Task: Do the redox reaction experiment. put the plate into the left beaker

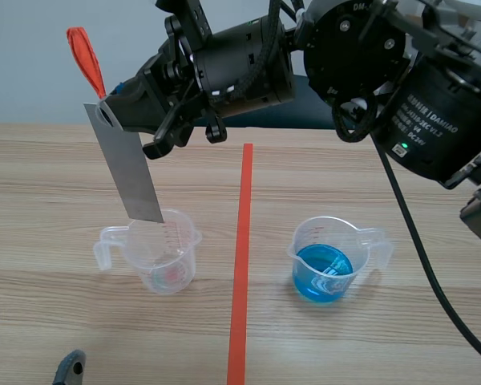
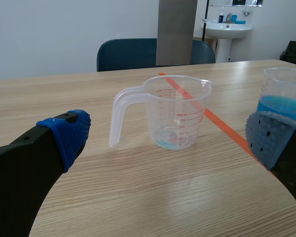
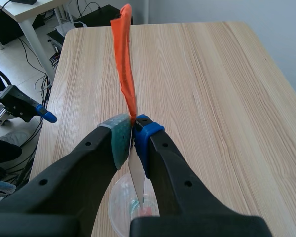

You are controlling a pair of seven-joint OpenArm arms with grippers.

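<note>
The right pincer (image 3: 133, 136) is closed on the upper end of the plate (image 1: 132, 172), with its two dotted pads pressed on the flat faces. The arm comes in from the right and reaches past the middle of the desk (image 1: 64, 176). An orange-red tag (image 1: 84, 56) rises from the plate's top, near a small hole. It looks like a soft strip of ribbon or tape. The plate is a thin, long, grey metal strip with a dull smooth surface, and it hangs a little tilted. Its lower edge is over the mouth of the left beaker (image 1: 164, 253), and in the left wrist view it seems just above the rim, not yet inside. So the step in hand is, I think, the lowering. The next move calls for a straight, slow descent, so that the edge does not catch the rim and tip this light cup. The left beaker is clear plastic with red scale marks, a handle, a spout and only a trace of liquid. The right beaker (image 1: 325, 261) is the same shape and holds blue liquid. The left pincer (image 2: 170, 136) stands wide and empty, near the left beaker.
</note>
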